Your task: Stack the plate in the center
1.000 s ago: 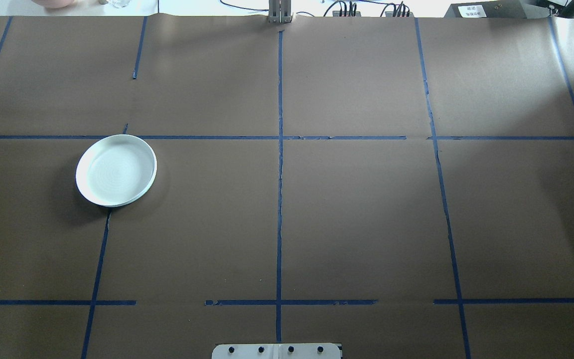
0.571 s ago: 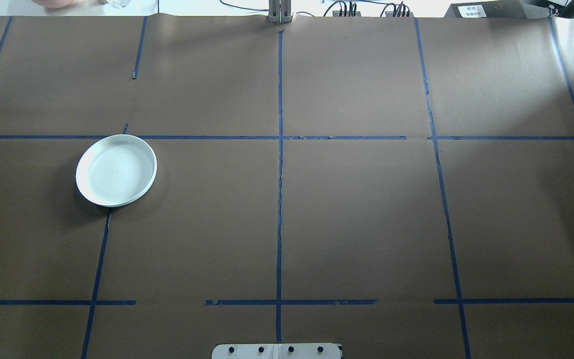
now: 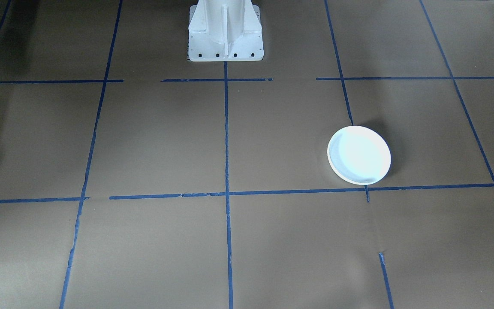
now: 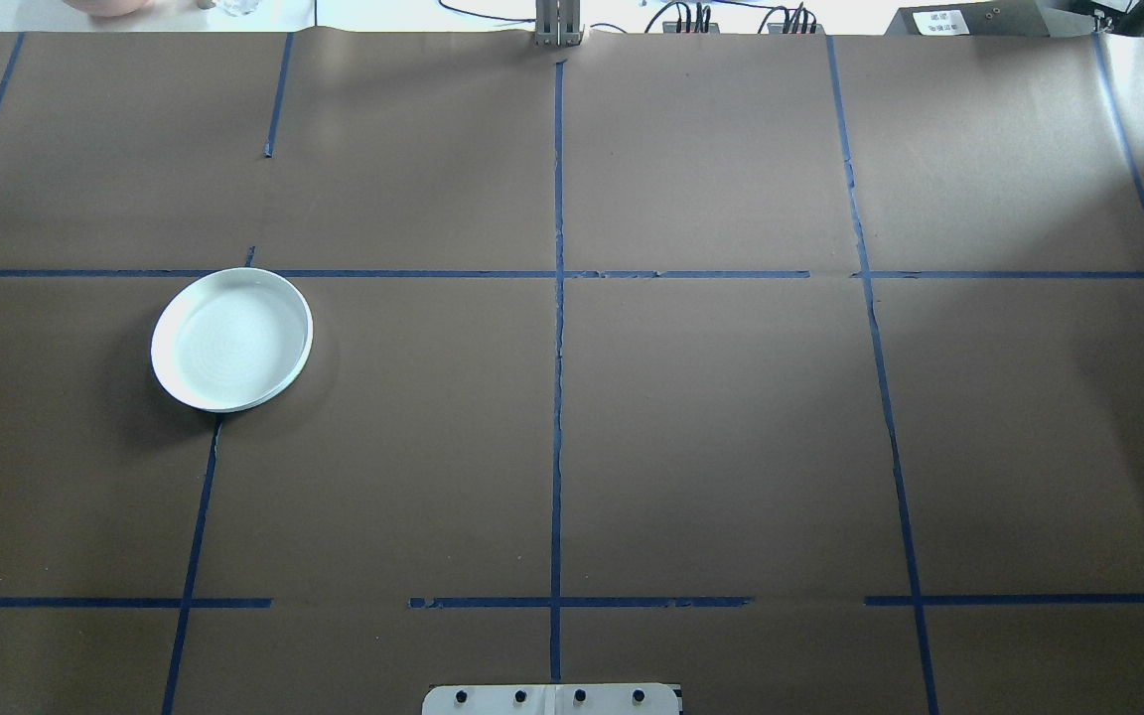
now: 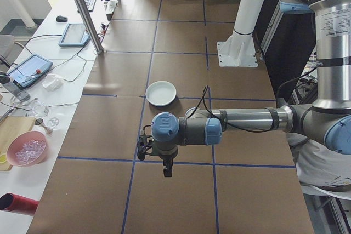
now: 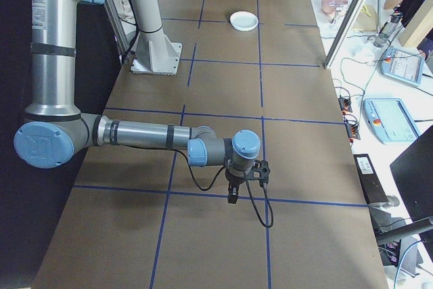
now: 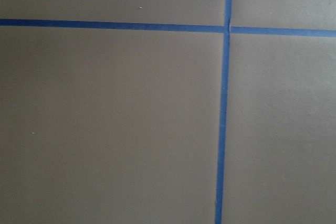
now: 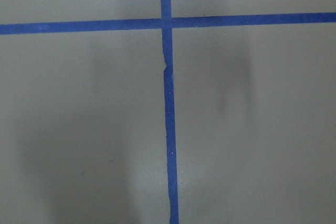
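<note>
One round shallow white plate (image 4: 231, 340), pale blue-grey inside with faint rings, lies flat on the brown paper left of the middle line. It also shows as the plate (image 3: 359, 155), the plate (image 5: 161, 92) and the plate (image 6: 244, 20). A thin second rim line shows under its near edge. No plain all-white plate is apart from it anywhere. My left gripper (image 5: 167, 171) points down over the table, far from the plate; whether open or shut I cannot tell. My right gripper (image 6: 232, 198) hangs at the opposite end; I cannot tell its state either. Both wrist views show only paper and tape.
Blue tape lines (image 4: 557, 397) divide the brown paper into a grid. The white robot pedestal (image 3: 225, 32) stands at the table's robot-side edge. A side bench carries tablets (image 5: 74, 34) and a pink bowl (image 5: 26, 149) beyond the far edge.
</note>
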You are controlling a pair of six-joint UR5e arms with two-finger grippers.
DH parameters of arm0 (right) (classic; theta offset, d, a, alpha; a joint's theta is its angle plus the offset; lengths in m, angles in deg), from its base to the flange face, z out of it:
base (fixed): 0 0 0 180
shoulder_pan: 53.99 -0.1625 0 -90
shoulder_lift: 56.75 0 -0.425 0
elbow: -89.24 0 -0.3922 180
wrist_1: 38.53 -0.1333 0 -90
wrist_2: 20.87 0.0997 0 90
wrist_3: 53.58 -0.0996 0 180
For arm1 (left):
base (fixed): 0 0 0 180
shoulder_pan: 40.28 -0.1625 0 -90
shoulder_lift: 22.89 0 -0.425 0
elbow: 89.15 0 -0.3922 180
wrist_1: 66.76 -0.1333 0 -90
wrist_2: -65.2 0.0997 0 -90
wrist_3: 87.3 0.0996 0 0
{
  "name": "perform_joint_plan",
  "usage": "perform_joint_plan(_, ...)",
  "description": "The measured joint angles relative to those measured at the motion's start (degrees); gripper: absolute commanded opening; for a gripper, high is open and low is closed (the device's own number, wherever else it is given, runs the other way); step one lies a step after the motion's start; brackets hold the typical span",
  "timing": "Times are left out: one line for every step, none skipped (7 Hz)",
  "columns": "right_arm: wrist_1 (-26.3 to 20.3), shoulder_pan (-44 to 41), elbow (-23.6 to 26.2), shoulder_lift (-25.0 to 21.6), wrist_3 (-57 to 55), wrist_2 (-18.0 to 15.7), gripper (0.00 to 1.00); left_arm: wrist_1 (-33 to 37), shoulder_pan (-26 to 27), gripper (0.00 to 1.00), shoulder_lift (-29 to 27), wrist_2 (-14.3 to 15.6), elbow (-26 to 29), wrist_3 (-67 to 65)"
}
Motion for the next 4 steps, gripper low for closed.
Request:
perform_joint_plan(0.0, 0.0, 0.0, 0.0, 0.0, 0.0, 1.0, 0.3, 0.0, 1.0, -0.3, -0.3, 0.9, 0.2)
perform_joint_plan(0.0, 0.0, 0.0, 0.0, 0.0, 0.0, 1.0, 0.5, 0.0, 1.0, -0.6, -0.3, 1.3, 0.3)
perform_joint_plan(0.0, 0.0, 0.0, 0.0, 0.0, 0.0, 1.0, 1.0, 0.0, 1.0, -0.7, -0.2, 1.5, 0.5)
perform_joint_plan(0.0, 0.0, 0.0, 0.0, 0.0, 0.0, 1.0, 1.6, 0.0, 1.0, -0.6, 0.0, 1.7, 0.6)
